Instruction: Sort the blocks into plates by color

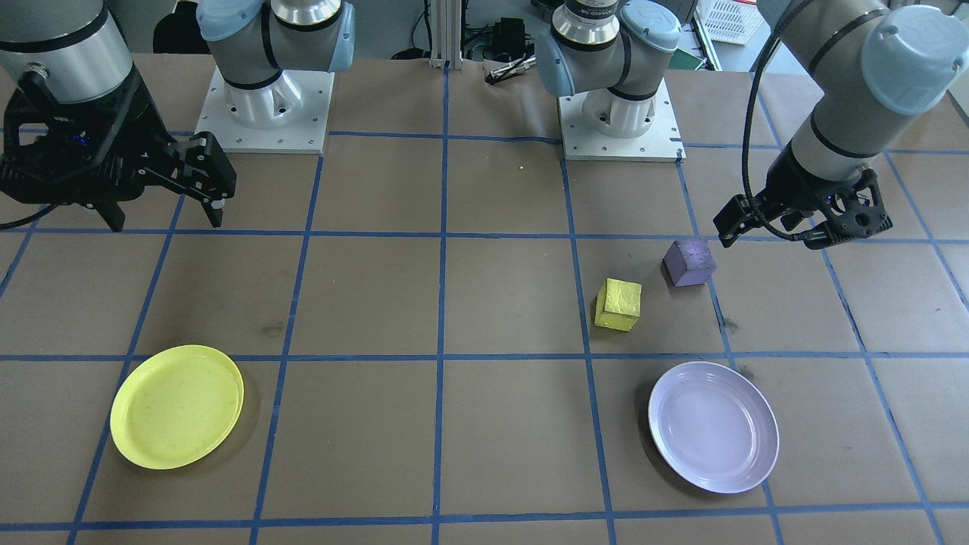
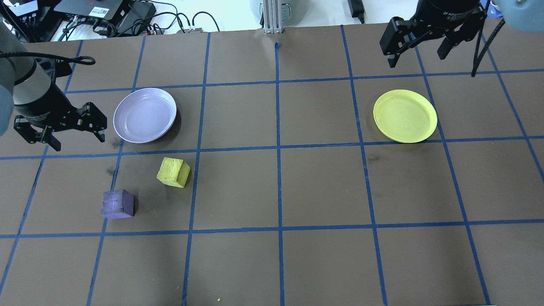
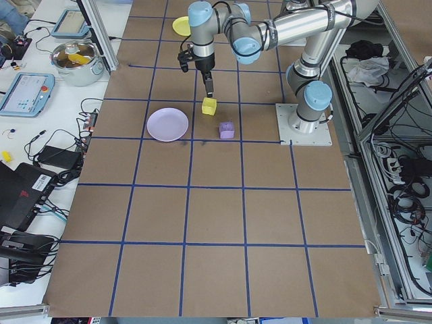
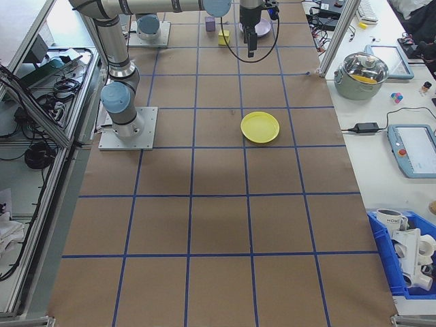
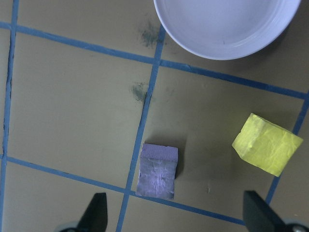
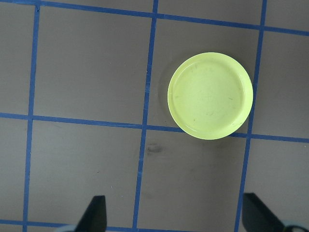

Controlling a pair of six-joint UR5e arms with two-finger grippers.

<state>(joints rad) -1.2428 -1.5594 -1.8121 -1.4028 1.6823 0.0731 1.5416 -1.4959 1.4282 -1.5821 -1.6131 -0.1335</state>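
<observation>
A dull purple block (image 2: 117, 204) and a bright yellow block (image 2: 173, 172) lie on the brown table, close together on my left side. Beyond them sits the pale lavender plate (image 2: 144, 114) with nothing in it. My left gripper (image 2: 74, 138) hovers open and holds nothing, left of that plate. In the left wrist view the purple block (image 5: 157, 171) lies just ahead of the open fingers and the yellow block (image 5: 267, 144) further right. The yellow plate (image 2: 405, 115) sits bare on the right side. My right gripper (image 2: 415, 57) hangs open beyond it.
Blue tape lines divide the table into squares. Both arm bases (image 1: 265, 113) (image 1: 621, 121) are bolted at the robot's edge. Cables and electronics (image 2: 106, 17) lie past the far edge. A pot (image 3: 75, 59) and tablets stand on the side bench.
</observation>
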